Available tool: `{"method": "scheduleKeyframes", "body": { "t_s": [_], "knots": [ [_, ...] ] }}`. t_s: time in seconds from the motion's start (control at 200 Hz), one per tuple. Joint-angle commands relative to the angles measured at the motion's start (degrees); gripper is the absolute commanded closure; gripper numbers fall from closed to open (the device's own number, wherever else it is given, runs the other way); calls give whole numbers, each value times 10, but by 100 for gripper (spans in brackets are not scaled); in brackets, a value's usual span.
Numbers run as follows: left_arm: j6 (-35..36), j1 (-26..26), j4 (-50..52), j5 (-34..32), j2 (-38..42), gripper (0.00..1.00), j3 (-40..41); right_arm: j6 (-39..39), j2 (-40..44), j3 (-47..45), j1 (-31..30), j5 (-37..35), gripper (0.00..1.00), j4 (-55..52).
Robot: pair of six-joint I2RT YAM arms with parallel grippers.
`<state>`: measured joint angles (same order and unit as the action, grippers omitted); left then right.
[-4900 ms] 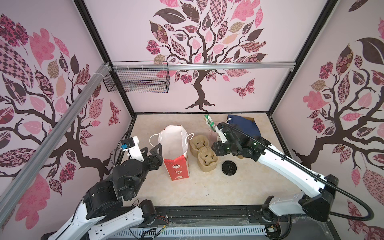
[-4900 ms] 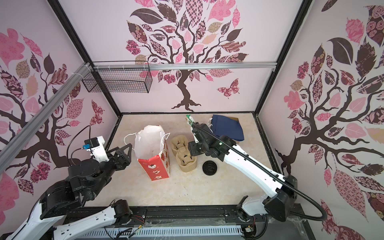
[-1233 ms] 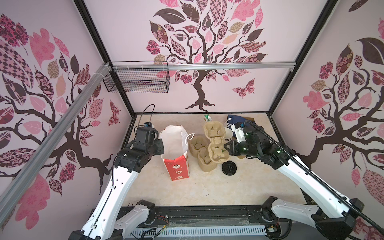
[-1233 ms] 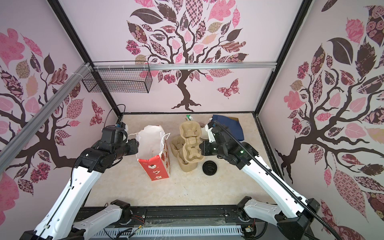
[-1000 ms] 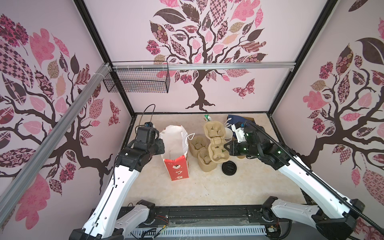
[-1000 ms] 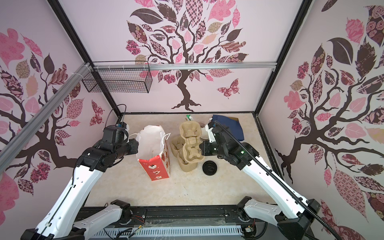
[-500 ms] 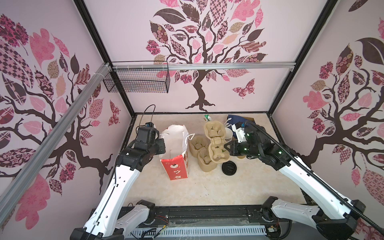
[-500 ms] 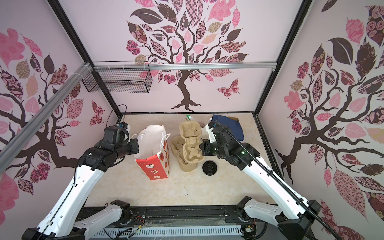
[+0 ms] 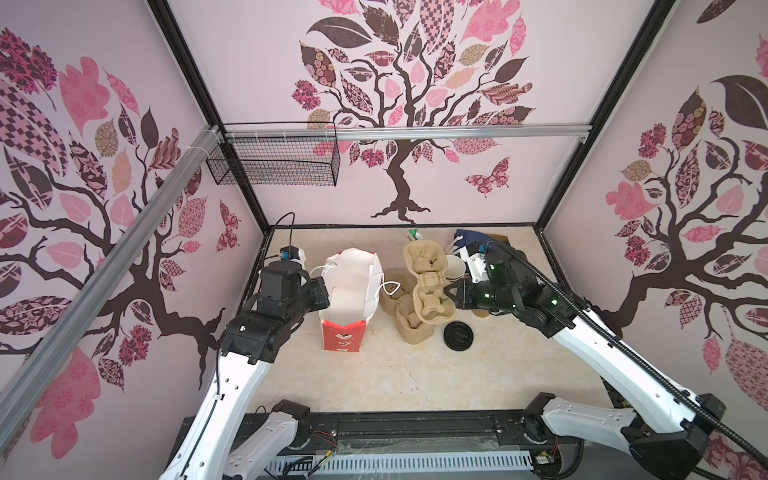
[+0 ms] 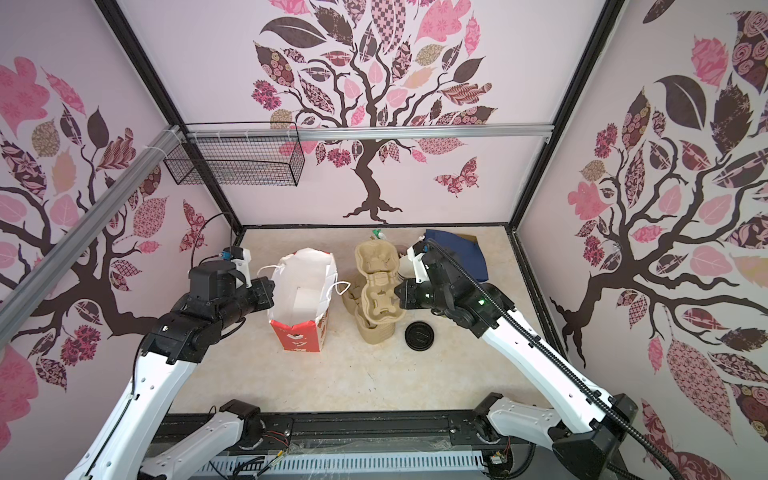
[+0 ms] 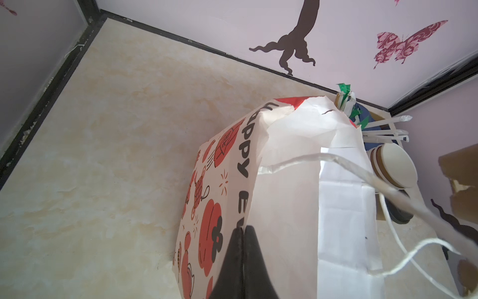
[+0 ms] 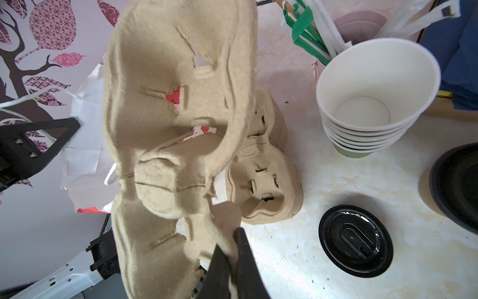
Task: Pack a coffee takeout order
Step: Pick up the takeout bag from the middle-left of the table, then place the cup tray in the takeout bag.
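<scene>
Beige worktop (image 9: 374, 382): left jaws now clamp the rim of the red-and-white paper bag (image 9: 343, 336).
Right jaws pinch the raised tan moulded-pulp carrier (image 9: 428, 291), so loading looks ready to begin.

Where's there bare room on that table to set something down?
Bare: the wide front strip of table before the paper bag and black lid, and the far-left corner behind the bag. Crowded: far right, around cup stack, straws, napkin.

Colours we see
Cream marbled counter (image 9: 395, 374); white paper bag (image 9: 353, 291) with red-and-black print; tan carrier (image 9: 428, 270); glossy black lid (image 9: 458, 336); napkin (image 10: 461, 255), navy we think, partly hidden.
</scene>
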<state>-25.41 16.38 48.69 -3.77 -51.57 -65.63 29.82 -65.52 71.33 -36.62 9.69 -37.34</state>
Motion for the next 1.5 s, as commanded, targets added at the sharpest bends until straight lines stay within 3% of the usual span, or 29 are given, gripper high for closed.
{"method": "scheduleKeyframes", "body": {
  "t_s": [0.0,0.43,0.755,1.08,1.496],
  "knots": [
    [-19,-3,-30,9,3,100,20,7,-10,40,2,6,99,16],
    [-67,-3,-78,24,23,100,58,38,-67,125,-2,89,99,73],
    [-124,-1,-98,16,41,100,80,79,-132,171,-93,81,97,149],
    [-115,71,-99,-117,64,100,76,129,-181,197,-134,38,96,207],
    [-128,77,-136,-164,70,100,79,162,-222,204,-179,-46,95,254]
  ]
}}
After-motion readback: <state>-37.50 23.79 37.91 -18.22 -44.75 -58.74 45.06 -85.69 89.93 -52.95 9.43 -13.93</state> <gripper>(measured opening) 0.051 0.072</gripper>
